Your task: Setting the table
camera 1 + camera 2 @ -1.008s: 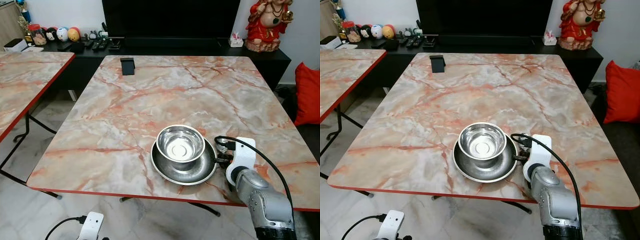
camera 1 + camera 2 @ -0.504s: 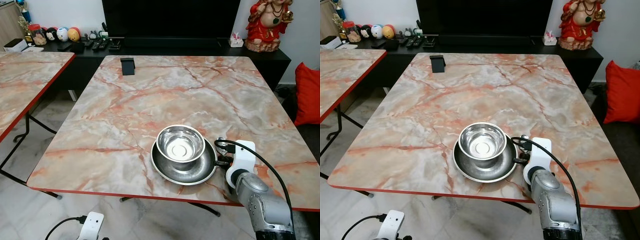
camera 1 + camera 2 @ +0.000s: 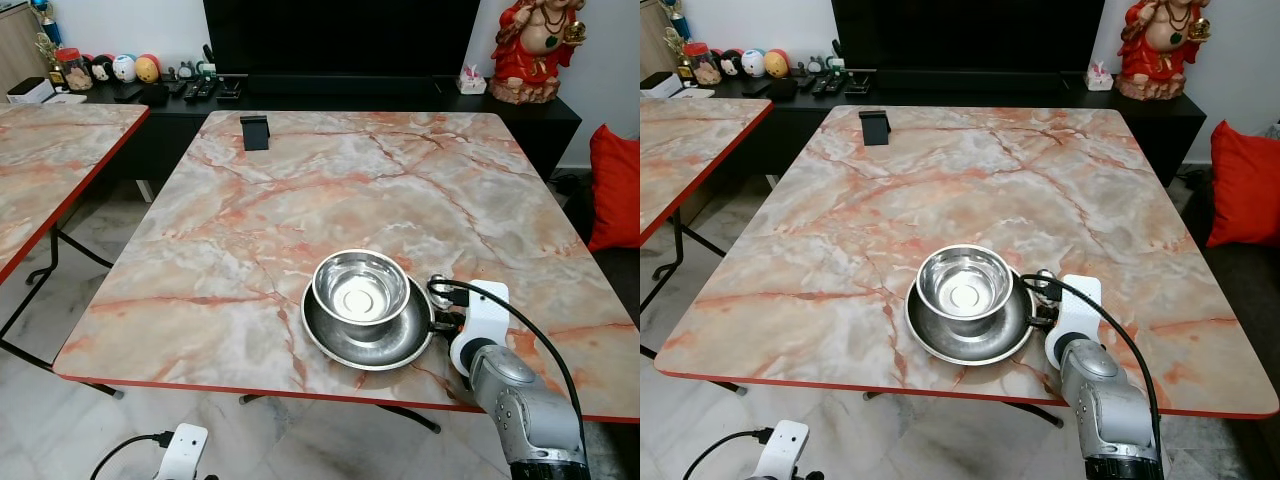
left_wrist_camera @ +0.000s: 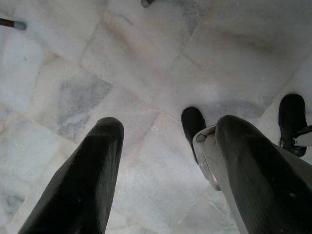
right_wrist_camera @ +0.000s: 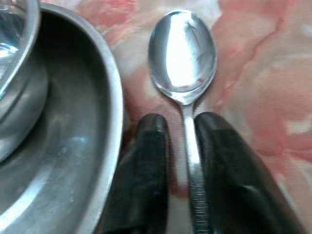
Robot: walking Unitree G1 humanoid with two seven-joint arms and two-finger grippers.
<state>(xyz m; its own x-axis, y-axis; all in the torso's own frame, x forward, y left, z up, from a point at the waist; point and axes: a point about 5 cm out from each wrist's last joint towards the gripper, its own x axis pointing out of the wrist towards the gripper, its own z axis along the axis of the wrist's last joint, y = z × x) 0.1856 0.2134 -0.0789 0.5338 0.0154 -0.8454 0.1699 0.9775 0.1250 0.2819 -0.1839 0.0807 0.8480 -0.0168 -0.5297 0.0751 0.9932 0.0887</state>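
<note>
**Spoon down beside the plate, my R fingers either side of its handle**

R gripper (image 5: 181, 146) is low over the marble table (image 3: 330, 190), just to the R of the plate (image 3: 368, 345). My two black fingers (image 5: 146, 170) sit either side of the spoon (image 5: 183, 53), not closed on the thin handle, w/ a clear gap on the L. Spoon bowl faces up, shiny, pointing away from my wrist. It lies right beside the plate rim, near but apart from it; whether it's resting on the tabletop or a touch above, can't tell.

From the head cam: R arm (image 3: 520, 410) reaches in from the near R corner, white wrist block (image 3: 480, 310) w/ a black cable looped over it, parked just R of the plate. Steel bowl (image 3: 360, 285) sits in the plate, upright, towards its far side. Plate + bowl are near the front edge of the table, R of centre.

L gripper (image 4: 165, 161) hangs by my side, fingers spread wide apart, gripping nothing; pale tiled floor (image 4: 146, 63) beneath it and my black feet (image 4: 192, 126) showing.

Elsewhere: small black stand (image 3: 255, 131) at the far L end of the table. Second marble table (image 3: 50, 160) off to my L. Red statue (image 3: 535, 45) on the black sideboard at the back R, red cushion (image 3: 615, 190) at the R edge, white wrist block of my L arm near L.
</note>
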